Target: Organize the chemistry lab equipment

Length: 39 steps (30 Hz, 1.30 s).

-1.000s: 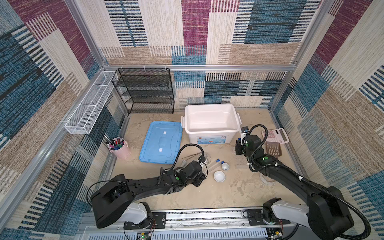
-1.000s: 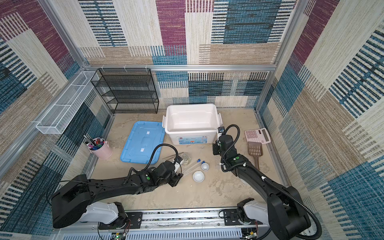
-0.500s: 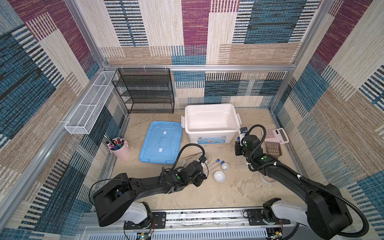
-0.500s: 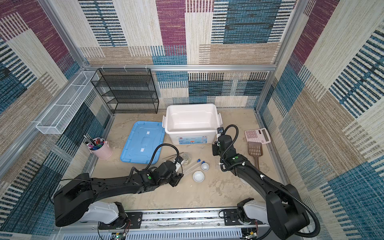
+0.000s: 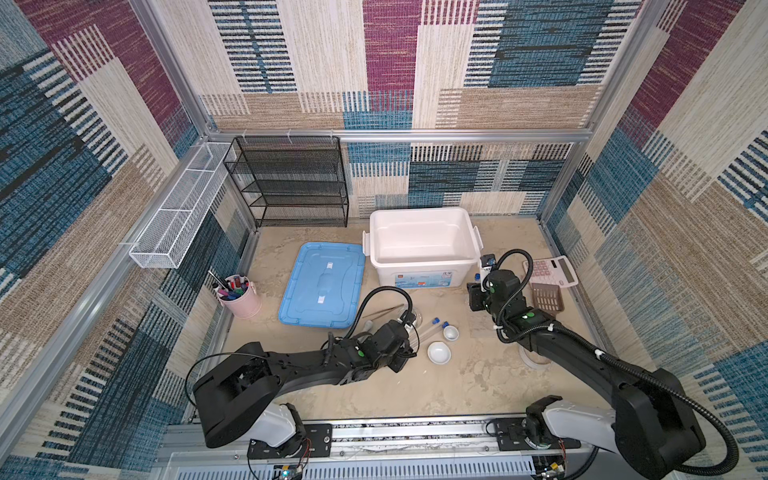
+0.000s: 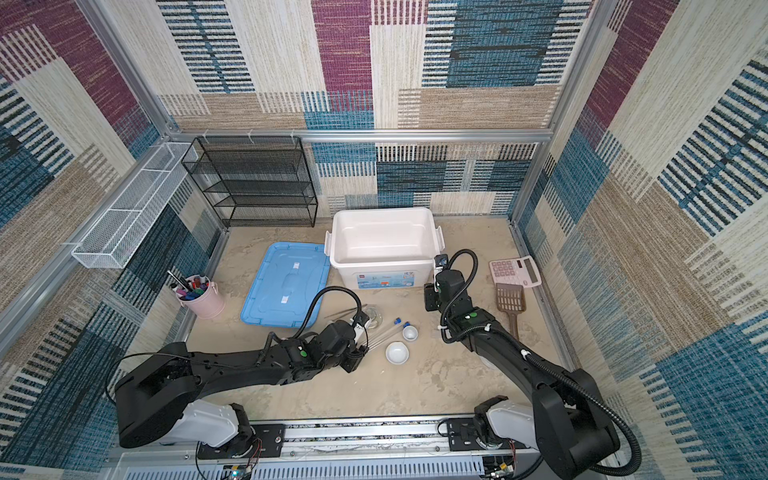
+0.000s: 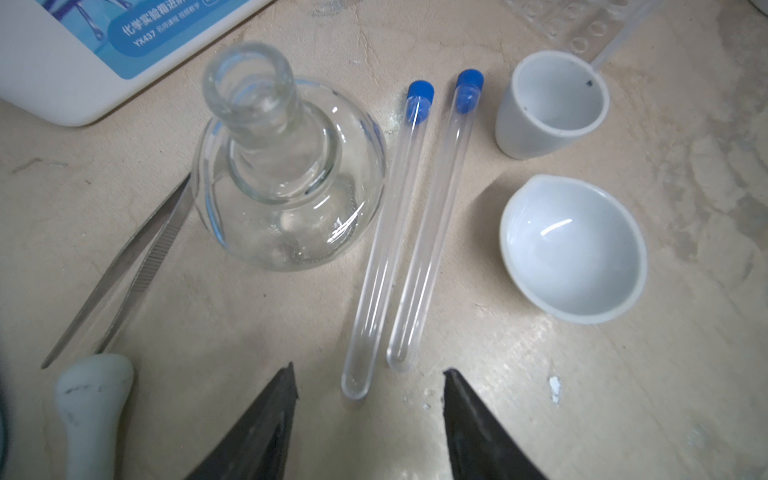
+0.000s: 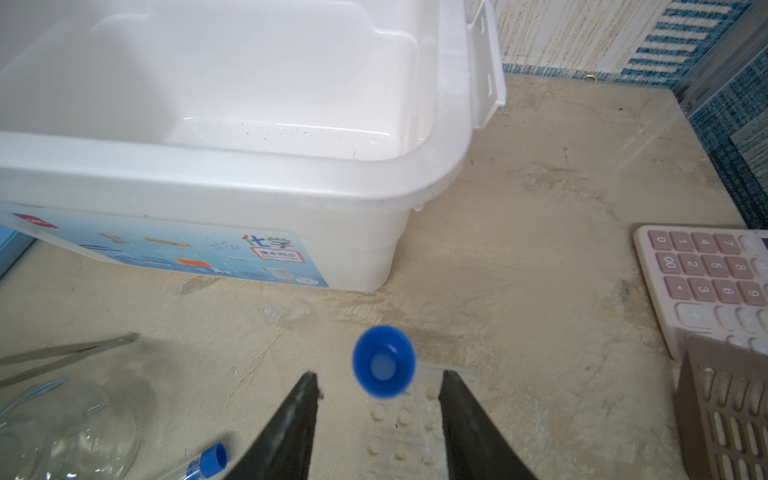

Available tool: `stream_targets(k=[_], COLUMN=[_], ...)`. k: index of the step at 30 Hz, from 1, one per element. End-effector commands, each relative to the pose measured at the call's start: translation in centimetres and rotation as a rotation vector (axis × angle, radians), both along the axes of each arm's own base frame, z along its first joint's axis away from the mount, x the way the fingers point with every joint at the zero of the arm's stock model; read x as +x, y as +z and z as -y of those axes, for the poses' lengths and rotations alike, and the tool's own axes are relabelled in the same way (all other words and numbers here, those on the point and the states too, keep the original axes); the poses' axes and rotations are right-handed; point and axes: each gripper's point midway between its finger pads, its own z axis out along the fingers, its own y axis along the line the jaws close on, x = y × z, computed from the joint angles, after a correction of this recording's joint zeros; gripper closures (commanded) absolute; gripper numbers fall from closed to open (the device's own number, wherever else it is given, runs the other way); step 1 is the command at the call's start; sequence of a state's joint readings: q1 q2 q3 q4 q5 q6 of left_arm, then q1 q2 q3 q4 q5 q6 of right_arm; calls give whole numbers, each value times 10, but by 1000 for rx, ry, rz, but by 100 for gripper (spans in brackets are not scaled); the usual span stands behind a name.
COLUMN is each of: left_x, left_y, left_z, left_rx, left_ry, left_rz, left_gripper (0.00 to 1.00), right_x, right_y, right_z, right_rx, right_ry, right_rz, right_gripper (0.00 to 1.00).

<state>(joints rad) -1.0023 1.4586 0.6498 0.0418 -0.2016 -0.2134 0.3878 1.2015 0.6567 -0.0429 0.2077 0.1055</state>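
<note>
At the box's (image 5: 419, 274) four o'clock, right gripper (image 8: 380, 374) spread wide around a capped tube (image 8: 383, 360), apparently seated upright in the rack (image 8: 399, 432), while left gripper (image 7: 368, 369), also spread, squares up to two lying tubes (image 7: 389, 232).

Two blue-capped test tubes (image 7: 386, 241) side by side between upright glass flask (image 7: 286, 174) and white dishes (image 7: 573, 249)

The test tubes (image 7: 388, 241) lie between the flask (image 7: 286, 178) and the dishes (image 7: 573, 249).

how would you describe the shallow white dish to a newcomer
Find the big white bin; in front of it lie two blue-capped test tubes. Right of them, the shallow dish is wider and flatter than the small cup behind it.
</note>
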Motion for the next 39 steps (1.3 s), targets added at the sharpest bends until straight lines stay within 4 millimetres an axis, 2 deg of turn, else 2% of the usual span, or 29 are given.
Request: stream_targets(k=[1, 26, 35, 39], left_x=[5, 19, 17, 16], left_y=[6, -11, -17, -23], left_z=[8, 18, 26, 23], left_rx=[-40, 18, 3, 20], left_ry=[16, 62, 47, 48], left_rz=[5, -14, -44, -51], left_gripper=[43, 64, 68, 70], right_x=[2, -7, -8, -9], right_y=[12, 13, 15, 14], right_z=[-5, 5, 6, 8], right_rx=[51, 80, 90, 90], right_ry=[5, -48, -55, -58], right_rz=[30, 53, 60, 61], right_gripper=[48, 41, 31, 29])
